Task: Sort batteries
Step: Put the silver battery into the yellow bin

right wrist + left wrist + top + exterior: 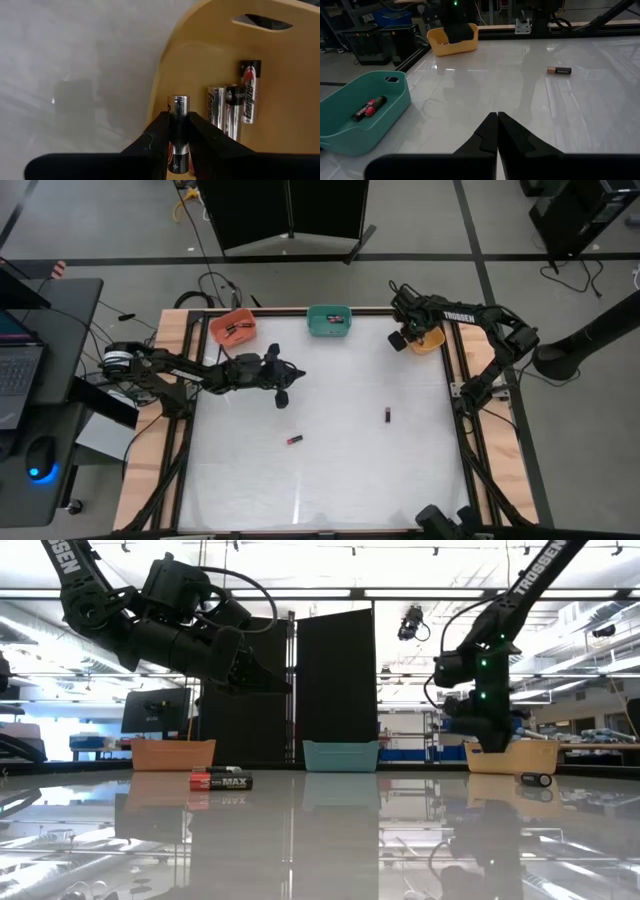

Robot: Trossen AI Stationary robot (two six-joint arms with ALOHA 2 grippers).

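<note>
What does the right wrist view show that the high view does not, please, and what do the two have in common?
Only the right wrist view shows the right gripper shut on a silvery battery, with three more batteries lying in the yellow bin. Only the high view shows the left gripper shut over the table, two loose batteries, the orange bin and the teal bin. Both show the right gripper at the yellow bin's edge.
</note>
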